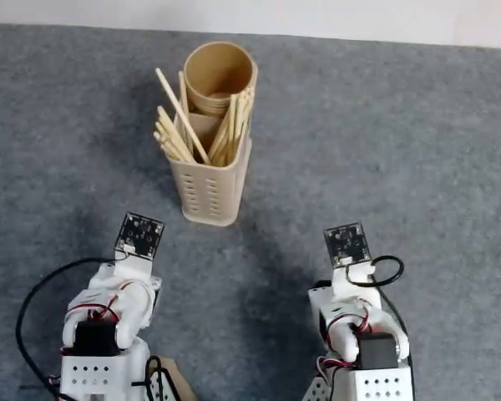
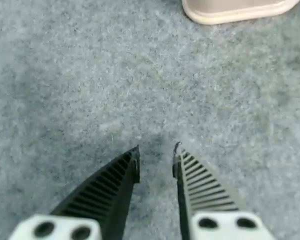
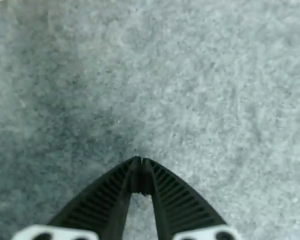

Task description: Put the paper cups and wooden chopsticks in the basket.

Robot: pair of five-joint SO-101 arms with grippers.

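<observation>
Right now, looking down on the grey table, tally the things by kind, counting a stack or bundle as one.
Beige slotted plastic basket: 1
Stack of brown paper cups: 1
Bundle of wooden chopsticks: 1
White robot arms: 2
Total: 5

High view: fixed camera above the two arms, looking steeply down over the grey carpeted counter (image 1: 417, 150), with the beige perforated plastic basket (image 1: 210, 188) beyond them. Left wrist view: close above the counter, facing past the left arm's black ribbed tool (image 2: 156, 162); the basket's base is shared with the high view. Right wrist view: equally close, facing past the right arm's black ribbed tool (image 3: 141, 165) onto the counter.
</observation>
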